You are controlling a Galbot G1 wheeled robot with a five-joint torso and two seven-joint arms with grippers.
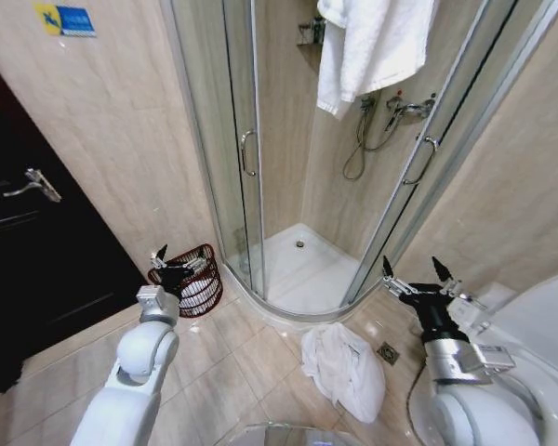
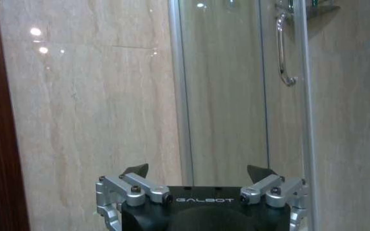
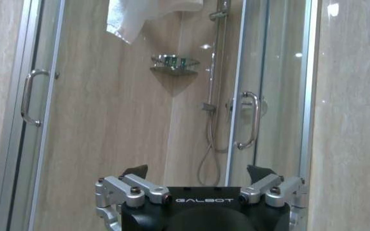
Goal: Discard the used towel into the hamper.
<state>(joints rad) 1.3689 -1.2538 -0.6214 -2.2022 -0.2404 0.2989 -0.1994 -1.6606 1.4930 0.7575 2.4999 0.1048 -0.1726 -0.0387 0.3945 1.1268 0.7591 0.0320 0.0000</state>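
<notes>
The used towel (image 1: pixel 342 368) lies crumpled and white on the tiled floor, just outside the shower's curved sill. The hamper (image 1: pixel 197 282), a small dark reddish-brown open-weave basket, stands on the floor against the wall left of the shower. My left gripper (image 1: pixel 173 261) is held up open in front of the hamper's near rim, with nothing between its fingers. My right gripper (image 1: pixel 414 270) is open and raised to the right of the towel, above the floor. In the wrist views the left gripper (image 2: pixel 198 171) faces the wall and shower glass, and the right gripper (image 3: pixel 198 171) faces the shower.
A glass shower enclosure (image 1: pixel 251 158) with a white tray stands ahead. A clean white towel (image 1: pixel 372 46) hangs over its top. A dark door (image 1: pixel 28 232) is on the left, a toilet (image 1: pixel 539 325) at the lower right, and a floor drain (image 1: pixel 387 352) beside the towel.
</notes>
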